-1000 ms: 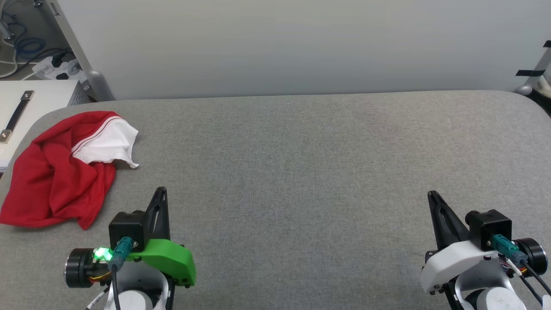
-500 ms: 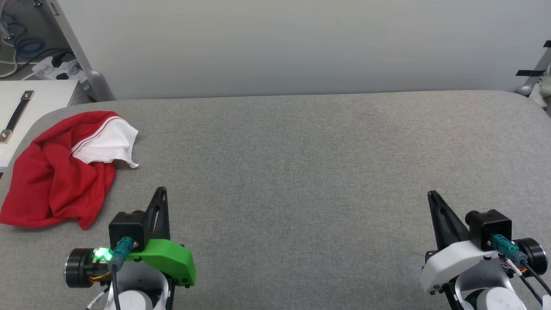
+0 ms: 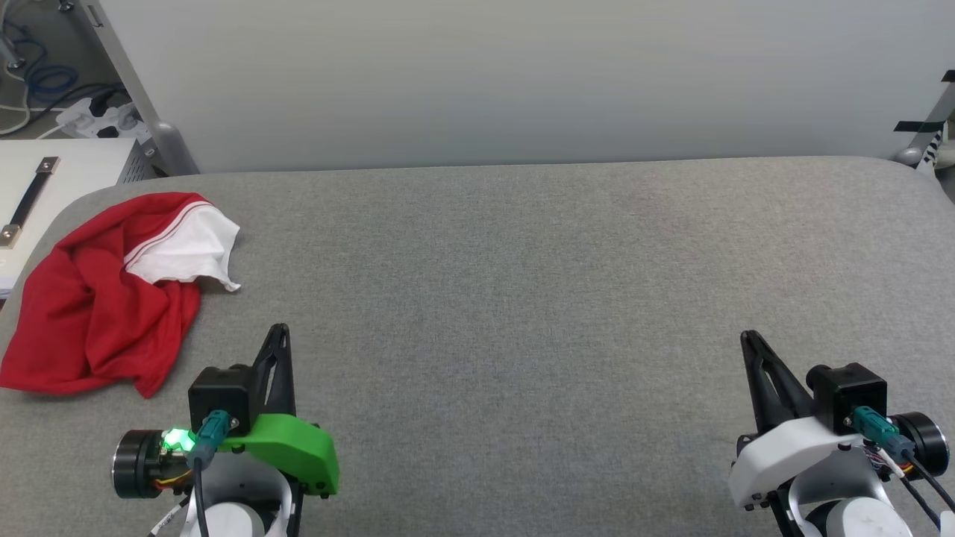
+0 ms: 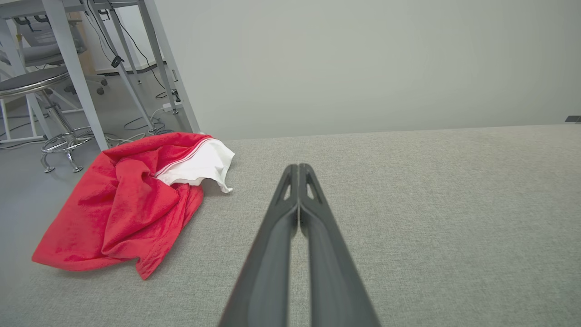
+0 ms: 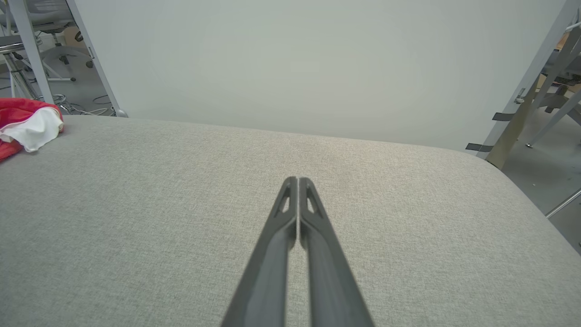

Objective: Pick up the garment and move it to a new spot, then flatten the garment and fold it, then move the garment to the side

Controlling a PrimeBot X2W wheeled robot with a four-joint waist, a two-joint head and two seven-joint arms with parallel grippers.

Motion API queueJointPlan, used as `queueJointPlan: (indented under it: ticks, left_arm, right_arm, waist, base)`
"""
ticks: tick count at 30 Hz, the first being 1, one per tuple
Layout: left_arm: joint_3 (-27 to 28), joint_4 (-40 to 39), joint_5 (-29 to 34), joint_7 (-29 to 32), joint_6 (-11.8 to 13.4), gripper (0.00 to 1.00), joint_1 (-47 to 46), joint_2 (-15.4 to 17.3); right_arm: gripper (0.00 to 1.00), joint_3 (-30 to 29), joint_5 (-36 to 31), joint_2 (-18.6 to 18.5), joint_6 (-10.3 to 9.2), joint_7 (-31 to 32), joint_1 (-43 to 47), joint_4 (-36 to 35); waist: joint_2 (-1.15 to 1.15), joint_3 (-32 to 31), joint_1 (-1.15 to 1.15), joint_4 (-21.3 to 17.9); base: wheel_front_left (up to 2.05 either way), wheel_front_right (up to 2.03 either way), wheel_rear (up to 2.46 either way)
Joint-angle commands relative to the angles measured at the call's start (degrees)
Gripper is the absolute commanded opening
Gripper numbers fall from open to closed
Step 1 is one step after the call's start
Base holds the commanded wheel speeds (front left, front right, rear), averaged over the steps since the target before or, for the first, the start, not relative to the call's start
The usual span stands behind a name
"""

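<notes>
**Both pincers clenched and empty; garment heaped at the far-left corner**

Left gripper [image 3: 279, 332]: the two dark fingers are pressed flat together. The left wrist view shows them meeting in a single seam with nothing between them. It hangs over the near-left part of the grey fabric tabletop [image 3: 522, 298], tips pointing toward the far edge. The housing behind the fingers is green, and a small green light glows at the wrist.

Right gripper [image 3: 747, 339]: also clenched with nothing in it. It sits over the near-right part of the tabletop and has a white housing. Bare grey fabric lies under and ahead of its fingers.

The garment [image 3: 97, 306] is a crumpled heap at the far-left corner, running along the left edge.
- The red body is bunched in deep folds.
- One white sleeve lies on top at the side of the heap nearest the far edge.
- A thin striped trim marks where red meets white.
- It lies ahead and to the left of the left gripper, near it but apart.
- It is well apart from the right gripper, which sees it at the left margin of its own view.

Surroundings:
- A pale wall panel [image 3: 522, 74] stands behind the far edge.
- A white cabinet [image 3: 67, 168] with a dark handle stands off the left edge.
- A power strip [image 3: 97, 115] and cables lie on the floor behind the cabinet.
- A stool [image 4: 32, 81] stands beyond the far-left corner.
- Black tape strips [image 3: 921, 125] mark a post off the far-right corner.
</notes>
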Motion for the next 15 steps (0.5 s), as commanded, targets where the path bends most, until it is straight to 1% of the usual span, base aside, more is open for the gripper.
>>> queueJointPlan:
  ticks: [1,15]
  left_arm:
    - [0.0,0.0,0.0,0.0,0.0,1.00,0.0,0.0]
    - [-0.3,0.7,-1.1,-1.4,0.0,1.00,0.2,0.0]
  right_arm:
    - [1.00,0.0,0.0,0.0,0.00,0.0,0.0,0.0]
    - [1.00,-0.5,0.7,0.0,-0.01,-1.4,0.2,0.5]
  waist:
    - [0.00,0.0,0.00,0.0]
    - [0.00,0.1,0.00,0.0]
  base:
    - [0.00,0.00,0.00]
    - [0.00,0.00,0.00]
